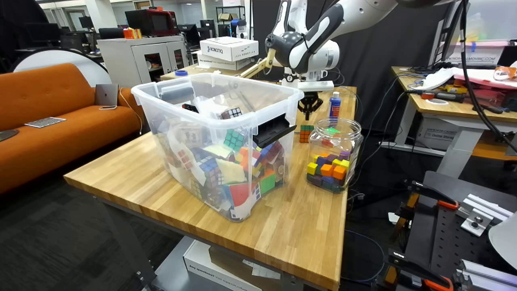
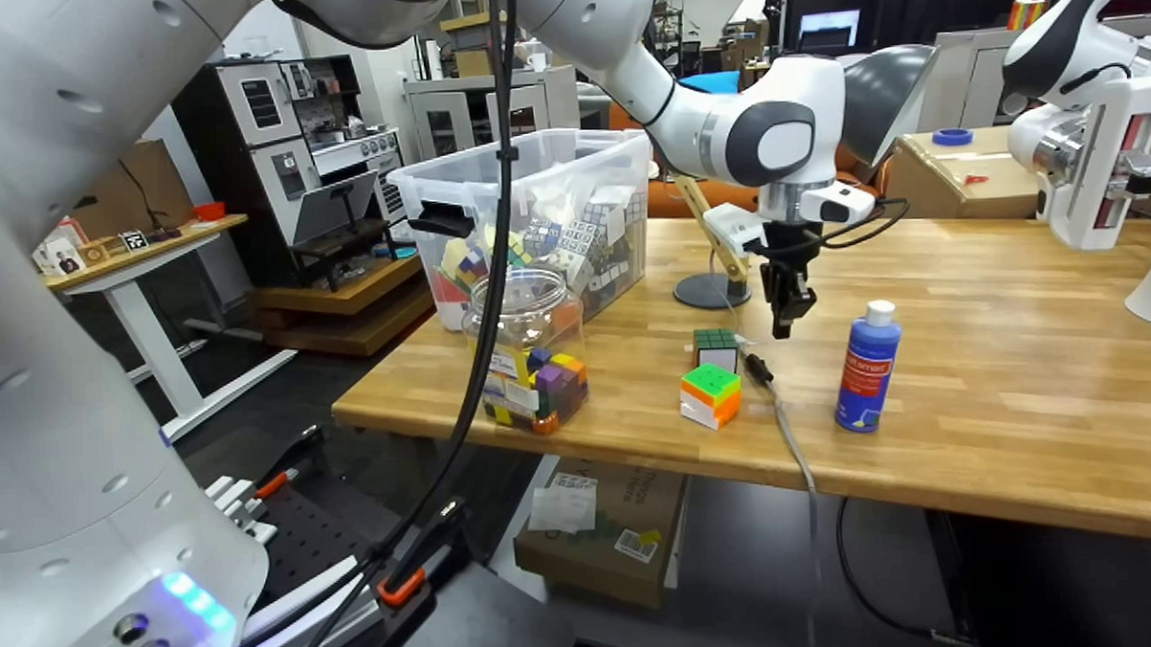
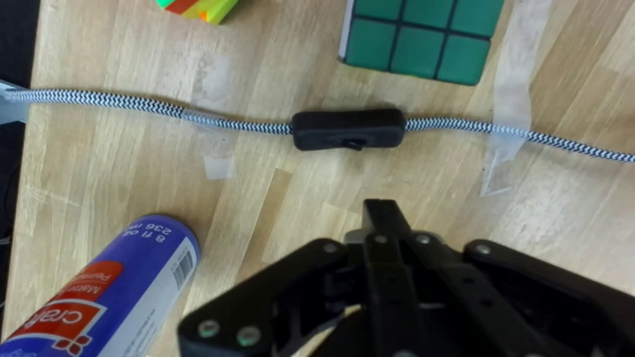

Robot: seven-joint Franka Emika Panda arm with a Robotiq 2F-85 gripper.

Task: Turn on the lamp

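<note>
While gripper (image 3: 382, 207) hangs free, jaws together, nothing held | desk lamp (image 2: 704, 292) on tbl (image 2: 970, 377) nr clr tub (image 1: 278, 106); inline cord switch (image 3: 347, 128) (prob. lamp's) beside green-topped Rubik's cube (image 3: 421, 42) | likely light, stiff: press rocker nub (image 3: 354, 144), no grasp.

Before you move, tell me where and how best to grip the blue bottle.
Likely best: the white cap of the blue bottle, from straight above, with the shut gripper opened first. The bottle stands upright, its cap is narrower than its body, and the gripper points down.
</note>
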